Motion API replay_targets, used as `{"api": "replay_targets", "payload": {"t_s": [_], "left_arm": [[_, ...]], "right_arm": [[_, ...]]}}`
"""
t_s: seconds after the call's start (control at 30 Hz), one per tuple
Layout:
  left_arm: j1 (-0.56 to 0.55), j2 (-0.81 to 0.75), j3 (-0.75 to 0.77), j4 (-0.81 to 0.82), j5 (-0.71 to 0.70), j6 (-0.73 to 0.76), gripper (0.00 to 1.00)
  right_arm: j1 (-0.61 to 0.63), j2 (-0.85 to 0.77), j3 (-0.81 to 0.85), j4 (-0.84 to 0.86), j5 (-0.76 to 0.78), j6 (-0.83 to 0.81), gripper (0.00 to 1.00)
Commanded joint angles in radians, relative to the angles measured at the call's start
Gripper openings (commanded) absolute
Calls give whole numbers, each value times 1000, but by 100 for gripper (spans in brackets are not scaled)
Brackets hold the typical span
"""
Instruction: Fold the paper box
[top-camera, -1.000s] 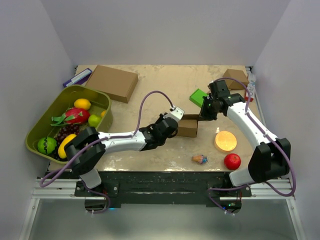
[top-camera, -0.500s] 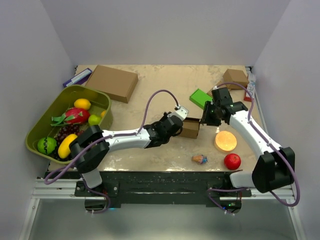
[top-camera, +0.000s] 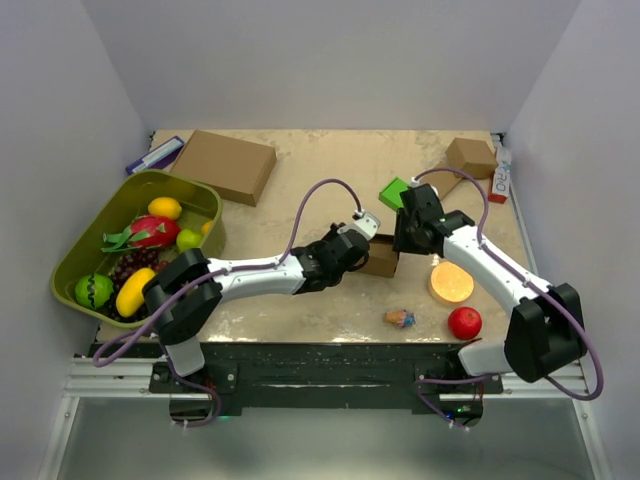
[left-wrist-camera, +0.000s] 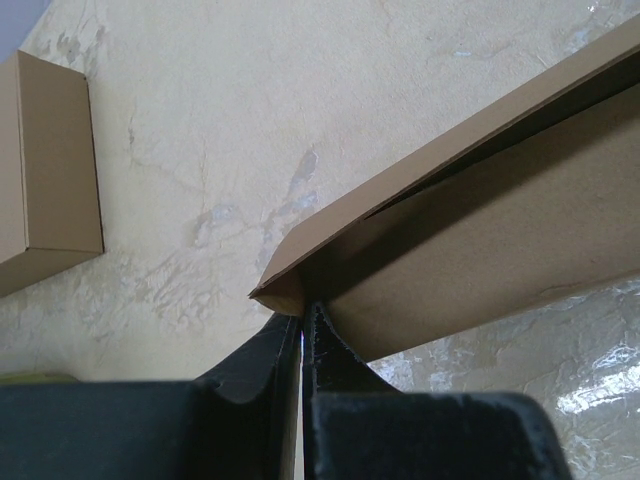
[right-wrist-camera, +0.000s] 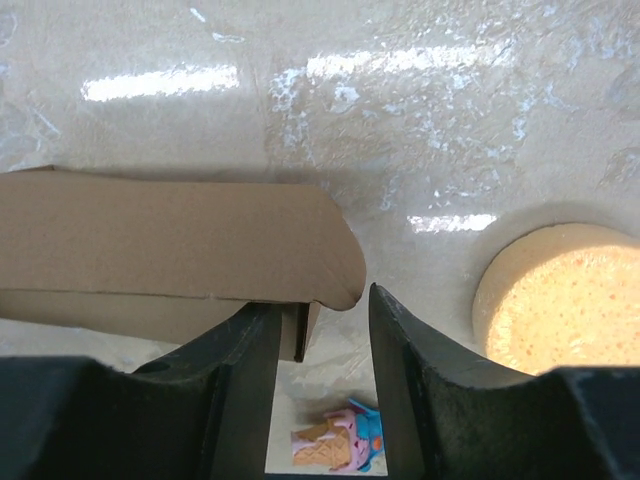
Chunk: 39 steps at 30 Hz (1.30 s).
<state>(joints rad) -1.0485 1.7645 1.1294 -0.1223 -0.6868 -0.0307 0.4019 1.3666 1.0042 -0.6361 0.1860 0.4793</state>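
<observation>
Pinching a corner of the paper box (left-wrist-camera: 480, 250), which lies just beside the orange disc (top-camera: 451, 282), the left gripper (left-wrist-camera: 300, 318) is clamped shut. The right gripper (right-wrist-camera: 322, 305) stands open astride the box end nearest the disc. With so slight a hold, the corner may slip free or crease when the right gripper closes.
</observation>
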Motion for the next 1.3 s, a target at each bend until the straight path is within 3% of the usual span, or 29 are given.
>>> {"api": "replay_targets", "payload": {"t_s": [0.0,0.13,0.23,0.43,0.83,1.07,1.17,1.27], "left_arm": [[-5,90,-45,-178,132,9,0],[-5,89,-46,-183,121,14,0],[-5,89,-49,-181,119,18,0],[-5,105,-48,-188,115,26,0],[-10,161,-45,-197,76,69,0],[-16,151,-39,-197,47,86,0],[-18,127,-22,-201,62,68,0],[-16,86,16,-220,78,40,7]], "right_arm": [[2,25,-12,79,84,-31,38],[6,45,0,76,121,-54,31],[8,39,2,79,135,-85,19],[6,38,45,12,63,-137,0],[6,132,300,-296,-17,-136,0],[-6,144,320,-269,-178,-107,0],[-6,147,298,-243,-183,-108,0],[-5,120,260,-188,-151,-123,0]]}}
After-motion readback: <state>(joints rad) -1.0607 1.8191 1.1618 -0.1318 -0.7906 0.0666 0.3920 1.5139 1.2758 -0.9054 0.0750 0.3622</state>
